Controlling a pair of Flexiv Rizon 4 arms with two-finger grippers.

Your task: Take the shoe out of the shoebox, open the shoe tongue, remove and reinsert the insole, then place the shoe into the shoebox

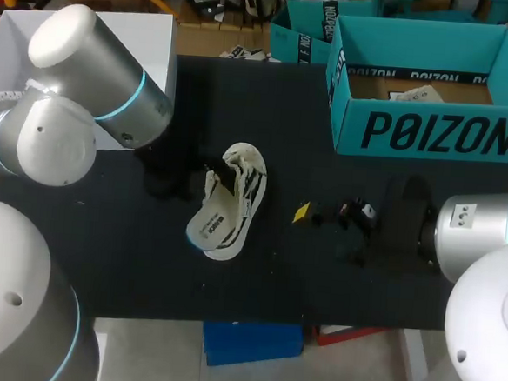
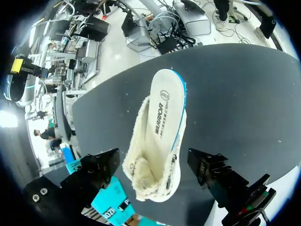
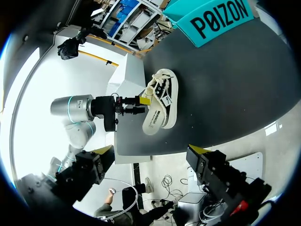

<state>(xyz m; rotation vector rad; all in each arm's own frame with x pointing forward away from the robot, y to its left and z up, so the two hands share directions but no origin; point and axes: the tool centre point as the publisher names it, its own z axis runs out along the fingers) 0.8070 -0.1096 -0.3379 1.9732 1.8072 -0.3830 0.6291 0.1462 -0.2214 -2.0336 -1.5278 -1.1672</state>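
We're looking at the cream canvas sneaker with black stripes and fleece lining [image 1: 237, 189]. It's out of the teal cardboard shoebox [image 1: 432, 133], standing sole-down on the black table top [image 1: 335, 283], well apart from the shoebox's printed front wall. The white foam insole with a blue edge [image 2: 165, 110] is sticking partway out.

We're judging both light and soft. The upper will be collapsing under a pinch, so we're favouring the stiffer sole sidewall for the shoe and the free insole end for pulling.

- **Left gripper [image 2: 153, 160]:** released, fingers straddling the fleece opening; we aren't seeing two-sided contact.
- **Right gripper [image 3: 150, 150]:** released and empty, nearer the shoebox than the shoe is.
- **Room:** bare table is lying between shoe and shoebox. The table edge opposite the shoebox is running closer.
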